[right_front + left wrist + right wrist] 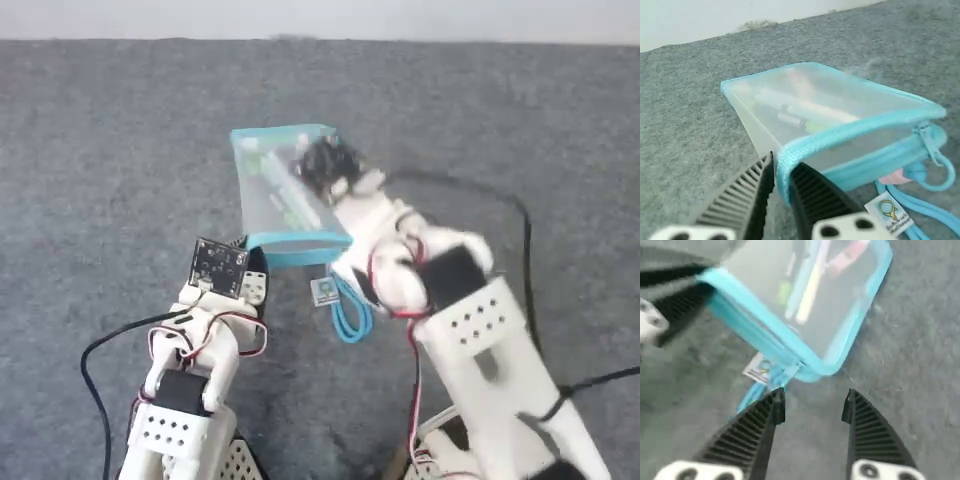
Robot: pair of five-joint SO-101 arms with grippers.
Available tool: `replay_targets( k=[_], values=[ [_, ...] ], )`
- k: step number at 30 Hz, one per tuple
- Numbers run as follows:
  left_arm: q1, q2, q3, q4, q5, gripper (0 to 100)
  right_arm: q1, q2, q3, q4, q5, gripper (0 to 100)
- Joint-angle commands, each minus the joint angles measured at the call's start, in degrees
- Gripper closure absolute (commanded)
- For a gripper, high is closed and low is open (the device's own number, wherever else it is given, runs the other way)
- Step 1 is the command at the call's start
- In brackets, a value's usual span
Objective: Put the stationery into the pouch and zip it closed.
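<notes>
Blue-edged clear plastic pouch [285, 190] is laid lengthwise, zip end toward the arms. Its edge is pinched by the left end effector [781, 167]; the right end effector [813, 400] is spread.

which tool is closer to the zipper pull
Right. Right tool hangs open just beside the zipper pull; left tool is clamped on the pouch at the zipper's other end.

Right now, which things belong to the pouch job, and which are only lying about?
For the job: pouch, stationery inside it, zip pull, left gripper shut on the pouch's edge, right gripper open nearby.
Lying about: nothing.
</notes>
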Motion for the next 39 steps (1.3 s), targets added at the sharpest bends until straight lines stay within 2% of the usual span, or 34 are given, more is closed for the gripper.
replay_targets(
  k=[1, 4, 11, 19, 23, 28, 32, 39],
  values=[
    [-0.5, -0.7, -1.4, -1.8, -0.3, 99, 2.3, -8.6, 17.9, -18.3, 9.1, 80.0],
    [-0.3, -0.7, -1.4, -1.8, -0.3, 99, 4.0, -12.2, 25.8, -22.8, 14.2, 76.5],
    [-0.2, -0.7, -1.4, -1.9, -0.3, 99, 5.4, -12.8, 28.2, -23.1, 18.3, 61.3],
    [-0.4, -0.7, -1.8, -1.7, -0.2, 99, 5.3, -4.2, 27.8, -30.7, 21.3, 60.7],
    [-0.5, -0.7, -5.1, 2.5, 0.0, 99, 5.8, 0.7, 27.7, -34.9, 21.5, 60.7],
    [-0.4, -0.7, -6.4, 4.4, 0.0, 99, 5.4, 1.8, 26.4, -37.1, 21.6, 60.7],
    [-0.4, -0.7, -7.3, 5.9, -0.1, 99, 5.4, 1.9, 26.2, -38.5, 25.4, 60.7],
    [-0.2, -0.7, -8.7, 8.1, -0.1, 99, 5.4, 1.9, 26.0, -41.3, 27.7, 60.8]
  ],
)
